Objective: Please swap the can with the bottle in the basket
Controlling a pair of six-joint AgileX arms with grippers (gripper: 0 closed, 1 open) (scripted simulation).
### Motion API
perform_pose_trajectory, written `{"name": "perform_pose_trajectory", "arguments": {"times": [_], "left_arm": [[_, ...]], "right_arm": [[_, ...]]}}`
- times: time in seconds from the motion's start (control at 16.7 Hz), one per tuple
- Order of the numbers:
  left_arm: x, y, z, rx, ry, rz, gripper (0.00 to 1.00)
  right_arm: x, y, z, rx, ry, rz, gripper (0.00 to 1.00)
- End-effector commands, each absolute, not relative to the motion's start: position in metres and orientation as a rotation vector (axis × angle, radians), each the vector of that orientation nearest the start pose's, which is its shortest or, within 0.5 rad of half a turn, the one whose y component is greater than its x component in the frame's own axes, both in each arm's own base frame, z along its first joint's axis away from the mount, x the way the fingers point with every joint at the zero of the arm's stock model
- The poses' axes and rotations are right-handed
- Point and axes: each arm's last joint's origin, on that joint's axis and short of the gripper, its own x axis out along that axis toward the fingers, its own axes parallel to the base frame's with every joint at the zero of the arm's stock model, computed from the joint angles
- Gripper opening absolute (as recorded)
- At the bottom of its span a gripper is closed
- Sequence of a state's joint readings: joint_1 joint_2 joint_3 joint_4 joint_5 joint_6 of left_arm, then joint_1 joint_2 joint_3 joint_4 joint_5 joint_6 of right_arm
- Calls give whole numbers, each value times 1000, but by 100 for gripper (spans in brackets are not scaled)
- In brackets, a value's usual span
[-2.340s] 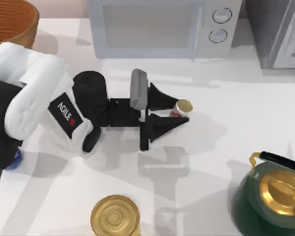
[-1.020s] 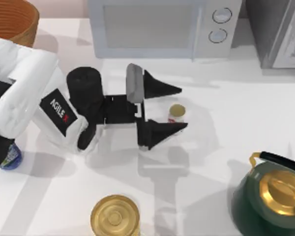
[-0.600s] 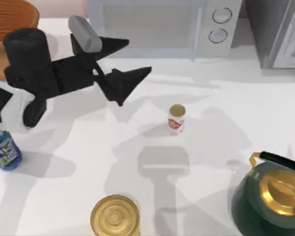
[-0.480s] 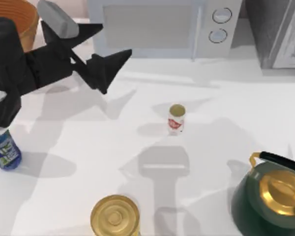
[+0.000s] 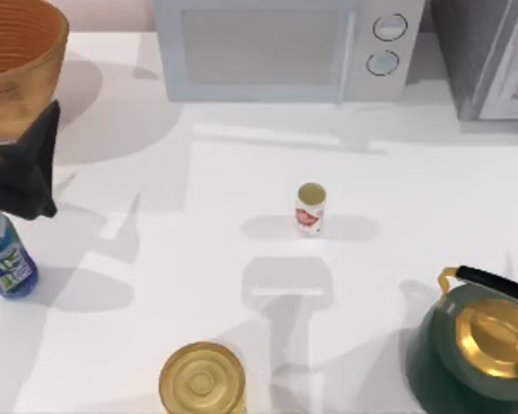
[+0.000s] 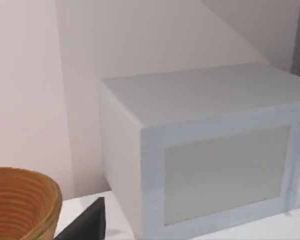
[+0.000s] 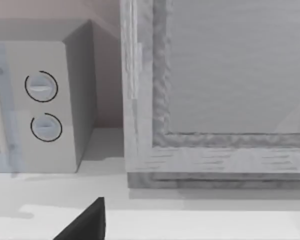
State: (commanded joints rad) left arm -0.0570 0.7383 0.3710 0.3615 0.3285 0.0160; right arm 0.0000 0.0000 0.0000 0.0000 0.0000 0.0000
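The can (image 5: 310, 208), slim and white with a red mark and gold top, stands upright alone in the middle of the table. At the table's left edge stands the blue bottle (image 5: 7, 259), outside the basket. The orange-brown woven basket (image 5: 22, 73) sits at the back left corner, its ribbed inside showing nothing; its rim (image 6: 25, 200) also shows in the left wrist view. My left gripper (image 5: 22, 168) hangs open and holding nothing at the left edge, between basket and bottle. One dark finger (image 7: 85, 225) of my right gripper (image 7: 97, 232) shows off-centre in its wrist view, facing the back appliances.
A white microwave (image 5: 276, 47) stands along the back, with a grey cabinet (image 5: 492, 56) to its right. A dark green kettle (image 5: 479, 345) with a gold lid sits at the front right. A wide gold tin (image 5: 202, 379) stands at the front centre.
My left gripper opened off the can, rose and swung back to the table's left edge. The can stays upright where it was set. The bottle at the left is uncovered.
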Motion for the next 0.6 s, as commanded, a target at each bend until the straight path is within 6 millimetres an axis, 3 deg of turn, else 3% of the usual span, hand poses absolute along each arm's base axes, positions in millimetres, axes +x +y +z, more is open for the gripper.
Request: {"name": "perform_pose_trajectory", "arguments": {"times": [0.24, 0.6], "left_arm": [[126, -8, 211, 7, -25, -173, 100], [106, -2, 163, 1, -3, -10, 100]], "right_arm": [[106, -1, 160, 0, 0, 0, 100], [106, -1, 160, 0, 0, 0, 100]]}}
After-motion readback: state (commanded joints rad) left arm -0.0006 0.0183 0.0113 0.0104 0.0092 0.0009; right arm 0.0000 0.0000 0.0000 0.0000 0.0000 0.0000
